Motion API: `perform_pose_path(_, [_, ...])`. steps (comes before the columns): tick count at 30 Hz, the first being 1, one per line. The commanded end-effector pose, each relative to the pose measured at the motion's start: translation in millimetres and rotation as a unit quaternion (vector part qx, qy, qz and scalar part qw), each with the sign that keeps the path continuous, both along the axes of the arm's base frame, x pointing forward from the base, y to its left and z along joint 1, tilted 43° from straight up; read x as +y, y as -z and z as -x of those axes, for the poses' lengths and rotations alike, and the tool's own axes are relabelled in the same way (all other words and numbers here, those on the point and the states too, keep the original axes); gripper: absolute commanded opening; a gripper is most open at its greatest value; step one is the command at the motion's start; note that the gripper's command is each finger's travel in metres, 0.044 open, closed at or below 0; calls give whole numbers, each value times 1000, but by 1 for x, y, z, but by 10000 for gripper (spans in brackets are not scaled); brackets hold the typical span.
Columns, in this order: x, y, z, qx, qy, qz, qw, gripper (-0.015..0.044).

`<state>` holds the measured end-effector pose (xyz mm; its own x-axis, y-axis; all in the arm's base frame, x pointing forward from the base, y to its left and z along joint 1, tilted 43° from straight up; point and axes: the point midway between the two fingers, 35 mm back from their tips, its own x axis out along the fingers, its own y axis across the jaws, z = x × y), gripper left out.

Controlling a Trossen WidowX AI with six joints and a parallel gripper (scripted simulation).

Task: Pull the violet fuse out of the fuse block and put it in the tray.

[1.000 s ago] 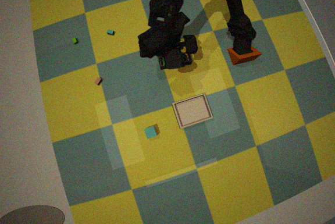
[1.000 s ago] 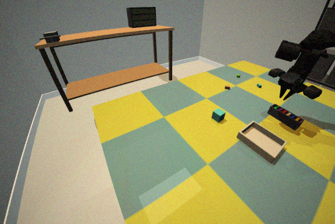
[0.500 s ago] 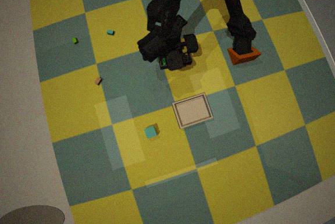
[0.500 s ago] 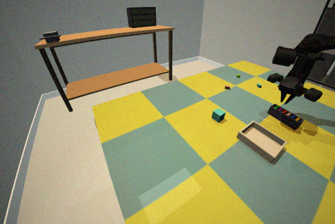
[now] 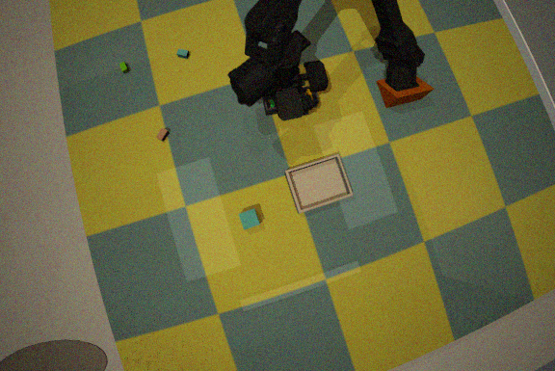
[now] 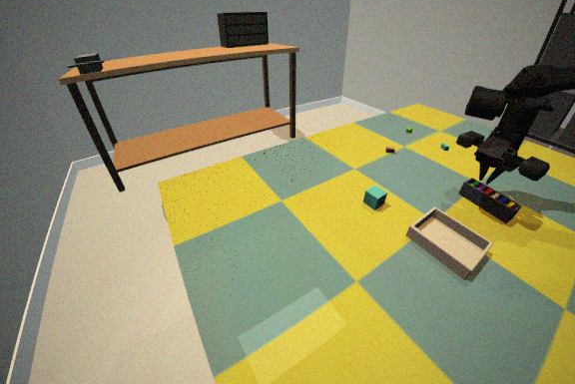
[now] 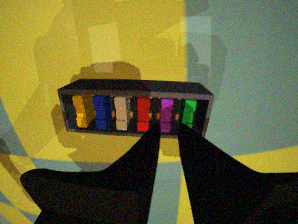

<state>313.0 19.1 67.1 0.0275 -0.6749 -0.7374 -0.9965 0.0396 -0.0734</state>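
Note:
The violet fuse [image 6: 480,187] [image 7: 166,114] stands in its slot in the dark fuse block [image 6: 482,202] [image 7: 135,87], between the red fuse [image 7: 143,114] and the green fuse [image 5: 272,103] [image 7: 189,112]. My gripper [image 6: 485,182] [image 7: 169,129] is open by a narrow gap with nothing between its fingers. It points down close above the block, its tips either side of the violet fuse in the wrist view. Whether the tips touch anything cannot be told. The arm hides most of the block in the top view. The shallow tray [image 5: 319,185] [image 6: 448,241] is empty.
Beige, blue and orange fuses fill the block's other slots. A teal cube [image 5: 250,220] [image 6: 375,197] stands near the tray. Small green [image 5: 123,66] [image 6: 409,130], teal [image 5: 183,53] [image 6: 444,147] and brown [image 5: 163,134] [image 6: 390,150] pieces lie farther off. A workbench [image 6: 200,58] stands at the wall.

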Motion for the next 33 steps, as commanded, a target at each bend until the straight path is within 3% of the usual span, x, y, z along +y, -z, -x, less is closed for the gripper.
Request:
perform_pose_path(1, [-2,3,0,1,-2,2,1000,67])
perform_pose_path(27, [-13,17,1,1,-2,2,1000,67])
perform_pose_path(33, [-12,16,1,0,0,1,1000,27])
